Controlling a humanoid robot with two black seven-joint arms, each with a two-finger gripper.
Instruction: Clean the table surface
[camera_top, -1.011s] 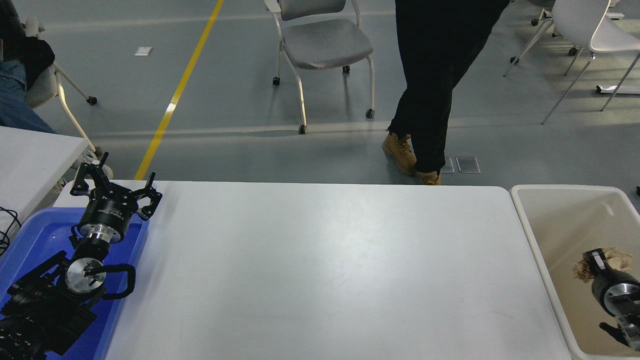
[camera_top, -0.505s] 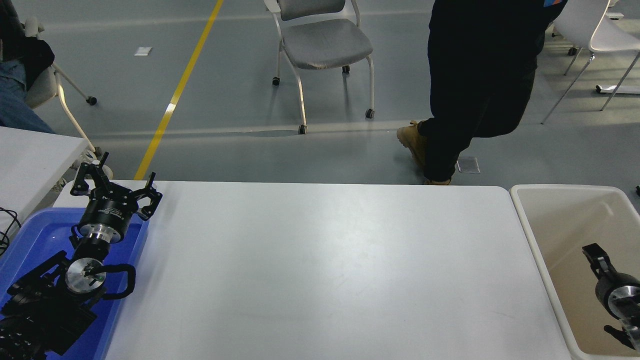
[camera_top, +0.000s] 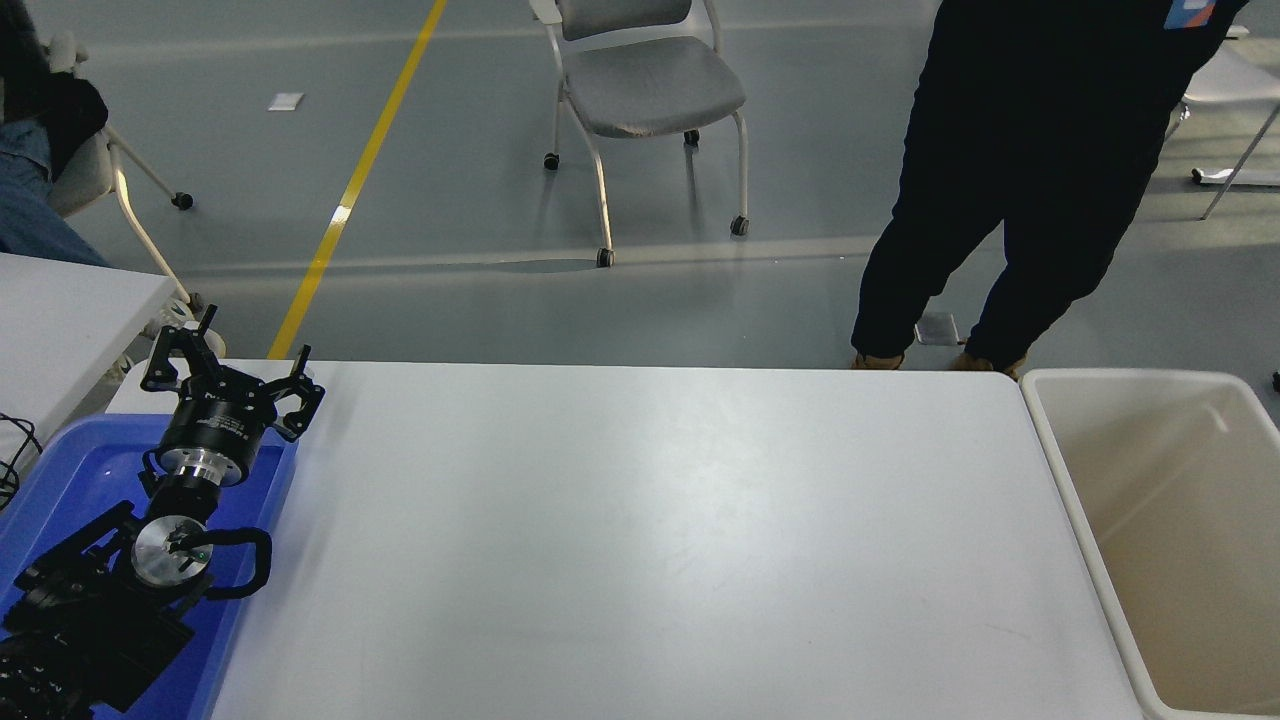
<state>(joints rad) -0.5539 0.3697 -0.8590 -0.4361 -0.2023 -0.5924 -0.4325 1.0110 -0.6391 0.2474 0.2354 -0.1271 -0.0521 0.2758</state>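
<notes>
Right arm gone from bin | we see left gripper parked over tray, jaws spread | table bare

A lab or test hall: grey painted floor (yellow lane line), wheeled chair.

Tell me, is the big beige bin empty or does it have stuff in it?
Empty, as far as it shows: the beige bin shows only bare walls and floor. Its right side is out of view.
</notes>
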